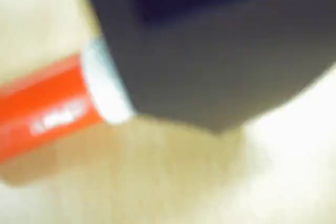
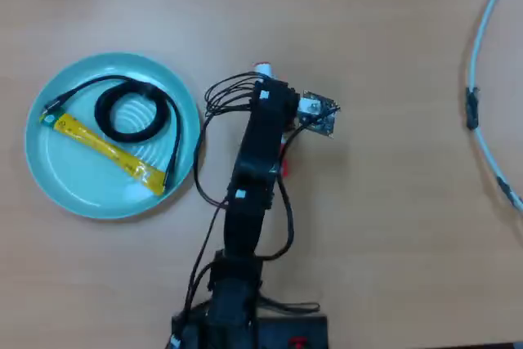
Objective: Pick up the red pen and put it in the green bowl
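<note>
Wrist view was badly blurred: a dark gripper part filled the upper right, and the red pen [image 1: 58, 108] lay under it on the wooden table [image 1: 173, 182], red cap with white lettering sticking out to the left, white barrel running under the dark part. Couldn't tell if the gripper [image 2: 273, 120] was open or closed on the pen; the arm hid the tips from overhead. Overhead, the pen [image 2: 262, 67] was mostly covered by the arm, only its white and red end showing at the top and a sliver of red by the arm's right side. The green bowl [image 2: 78, 194] sat well to the left, holding 1 coiled black cable [image 2: 131, 112] and 1 flat yellow strip [image 2: 102, 146]. Thin pale-blue hoop [image 2: 482, 30] at the right edge.
</note>
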Controlling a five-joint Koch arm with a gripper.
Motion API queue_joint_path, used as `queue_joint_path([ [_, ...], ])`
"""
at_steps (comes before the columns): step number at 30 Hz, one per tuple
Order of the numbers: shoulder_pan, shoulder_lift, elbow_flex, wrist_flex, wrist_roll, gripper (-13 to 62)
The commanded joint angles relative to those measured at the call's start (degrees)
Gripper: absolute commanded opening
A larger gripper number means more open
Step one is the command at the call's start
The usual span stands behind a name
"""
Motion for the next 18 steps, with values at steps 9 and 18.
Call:
queue_joint_path([
  [9, -0.1, 0.4, -2.4, 0.6, -0.1, -6.2],
  [18, -0.7, 0.8, -2.6, 2.0, -0.1, -6.2],
])
